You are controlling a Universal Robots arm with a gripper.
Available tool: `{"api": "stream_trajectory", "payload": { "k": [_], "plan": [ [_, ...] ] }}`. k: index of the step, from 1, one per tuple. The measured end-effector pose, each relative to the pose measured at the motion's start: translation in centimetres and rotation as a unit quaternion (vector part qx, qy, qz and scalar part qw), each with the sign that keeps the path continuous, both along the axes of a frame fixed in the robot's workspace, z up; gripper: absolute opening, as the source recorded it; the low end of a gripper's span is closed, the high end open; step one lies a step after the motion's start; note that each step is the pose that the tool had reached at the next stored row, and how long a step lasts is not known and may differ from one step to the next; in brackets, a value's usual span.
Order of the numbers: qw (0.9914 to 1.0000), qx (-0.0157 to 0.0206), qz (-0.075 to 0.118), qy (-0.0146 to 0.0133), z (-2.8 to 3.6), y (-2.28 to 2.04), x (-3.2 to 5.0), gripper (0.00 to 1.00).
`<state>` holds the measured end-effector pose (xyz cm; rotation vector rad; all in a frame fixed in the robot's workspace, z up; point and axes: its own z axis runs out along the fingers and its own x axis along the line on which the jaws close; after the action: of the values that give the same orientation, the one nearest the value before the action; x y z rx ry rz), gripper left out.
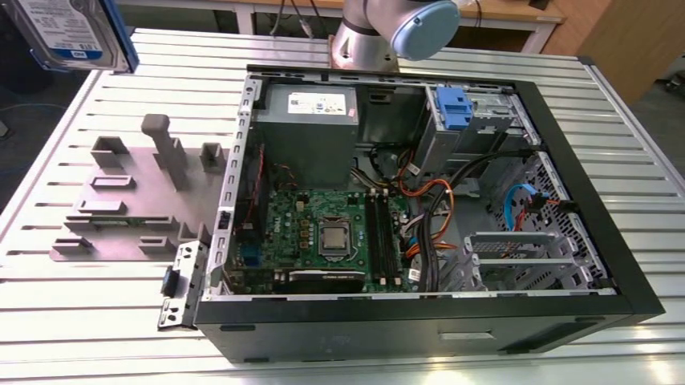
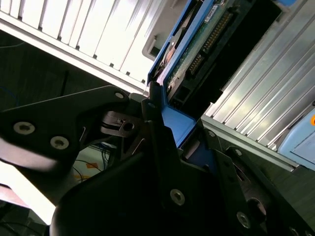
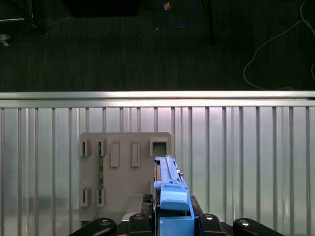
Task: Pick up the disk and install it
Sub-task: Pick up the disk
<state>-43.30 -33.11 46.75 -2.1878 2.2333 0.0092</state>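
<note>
The disk (image 1: 66,32), silver with a white-and-blue label and a blue carrier frame, hangs in the air at the exterior view's upper left, above the table's far corner. In the first wrist view the disk (image 3: 169,184) stands edge-on over the grey fixture plate (image 3: 123,169), with my gripper (image 3: 170,221) shut on its blue frame. The second wrist view shows the disk's green circuit board (image 2: 199,46) and blue frame between the dark fingers (image 2: 157,132).
The open computer case (image 1: 599,265) lies in the middle of the slatted metal table (image 1: 75,321), with motherboard, grey power-supply box (image 1: 308,108) and a drive bay with a blue latch (image 1: 454,108). The grey fixture plate (image 1: 128,200) sits left of it. The arm's base (image 1: 374,32) stands behind.
</note>
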Motion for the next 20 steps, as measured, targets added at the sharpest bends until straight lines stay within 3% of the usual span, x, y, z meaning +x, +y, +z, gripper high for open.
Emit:
{"api": "stream_trajectory", "payload": {
  "k": [5,20],
  "plan": [
    [1.0,-0.0003,0.0,0.0,0.1,0.01,0.04,0.36],
    [1.0,-0.0004,0.0,0.0,0.09,0.0,1.65,0.36]
  ]
}}
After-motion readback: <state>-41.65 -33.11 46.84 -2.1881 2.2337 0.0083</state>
